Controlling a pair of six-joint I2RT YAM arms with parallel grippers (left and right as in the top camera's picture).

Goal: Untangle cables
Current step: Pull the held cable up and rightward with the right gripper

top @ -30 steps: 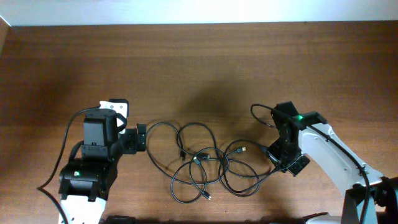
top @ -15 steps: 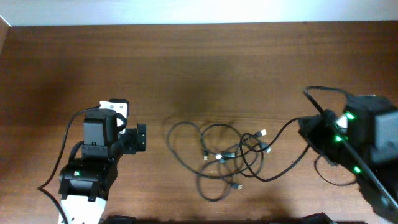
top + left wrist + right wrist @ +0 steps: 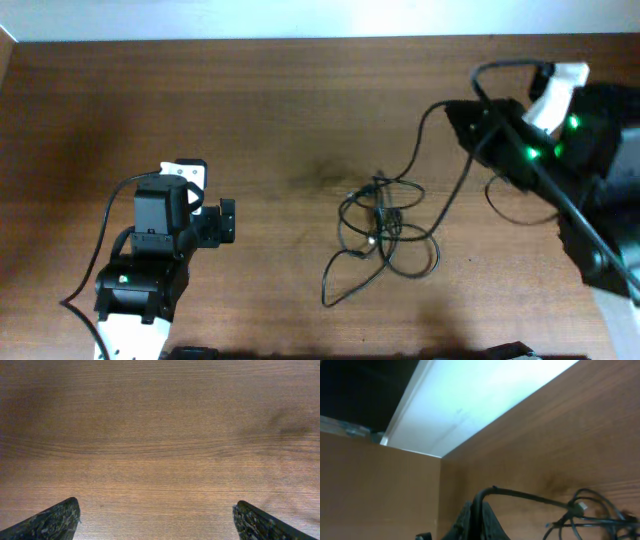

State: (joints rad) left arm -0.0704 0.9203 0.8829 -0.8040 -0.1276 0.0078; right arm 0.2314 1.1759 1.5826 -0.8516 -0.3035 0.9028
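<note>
The cables lie as a bunched tangle of thin black cords on the wooden table, right of centre. One strand rises from the tangle up to my right gripper, which is lifted at the upper right. In the right wrist view the right gripper is shut on this cable, and the tangle with a small plug hangs lower right. My left gripper sits at the left, well apart from the cables. In the left wrist view it is open over bare wood.
The white wall runs along the table's far edge, with a wooden side panel beside it. The right arm's own thicker black cable loops over its gripper at the upper right.
My right gripper has risen with a cable in it. The tangle has been dragged right and bunched tighter. The left arm has not moved.
</note>
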